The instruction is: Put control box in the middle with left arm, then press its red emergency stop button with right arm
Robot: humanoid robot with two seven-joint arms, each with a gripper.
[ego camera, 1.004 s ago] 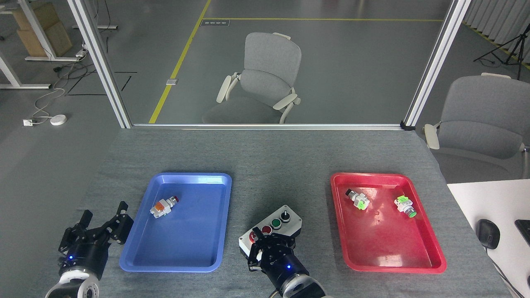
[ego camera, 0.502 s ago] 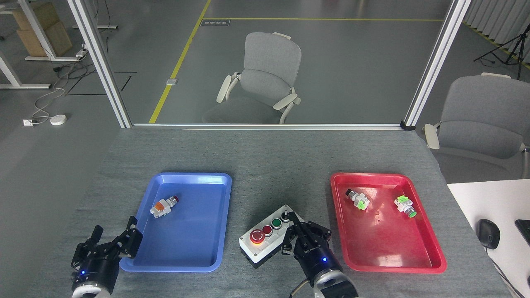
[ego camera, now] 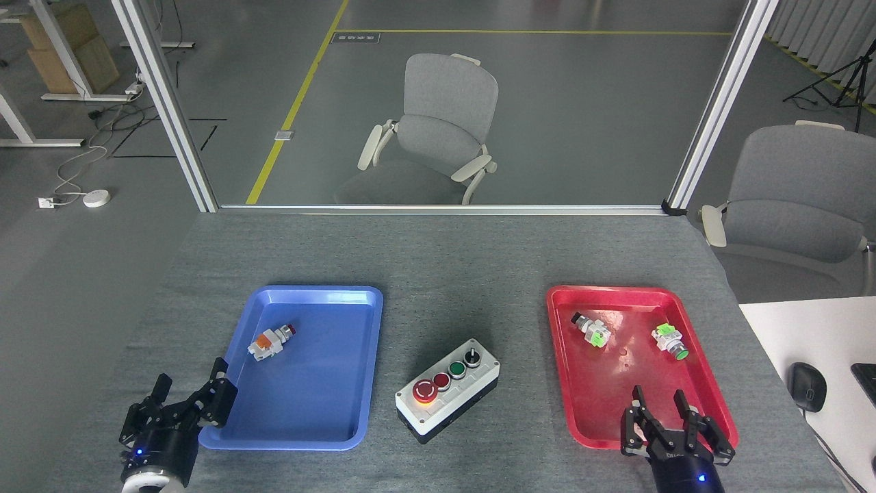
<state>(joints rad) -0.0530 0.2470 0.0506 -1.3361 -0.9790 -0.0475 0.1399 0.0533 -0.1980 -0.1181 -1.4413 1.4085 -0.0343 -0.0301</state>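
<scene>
The control box (ego camera: 448, 389), light grey on a black base, lies on the bare grey tabletop between the two trays, tilted with its knob end far right. Its red emergency stop button (ego camera: 424, 392) with a yellow collar sits at the near left end, uncovered. My left gripper (ego camera: 190, 395) stands open at the front left, beside the blue tray's near corner, holding nothing. My right gripper (ego camera: 660, 405) is open over the near edge of the red tray, well right of the box, also empty.
A blue tray (ego camera: 356, 370) holds a white-orange loose switch (ego camera: 269, 342). The red tray (ego camera: 718, 404) holds two small green-marked switches (ego camera: 591, 329) (ego camera: 669, 341). A white desk with a black mouse (ego camera: 806, 386) is at the right edge. Grey chairs stand behind the table.
My right gripper has pulled off the control box, swinging right to the red tray's near edge, uncovering the big red button. The left gripper shifted slightly right earlier and now holds still.
</scene>
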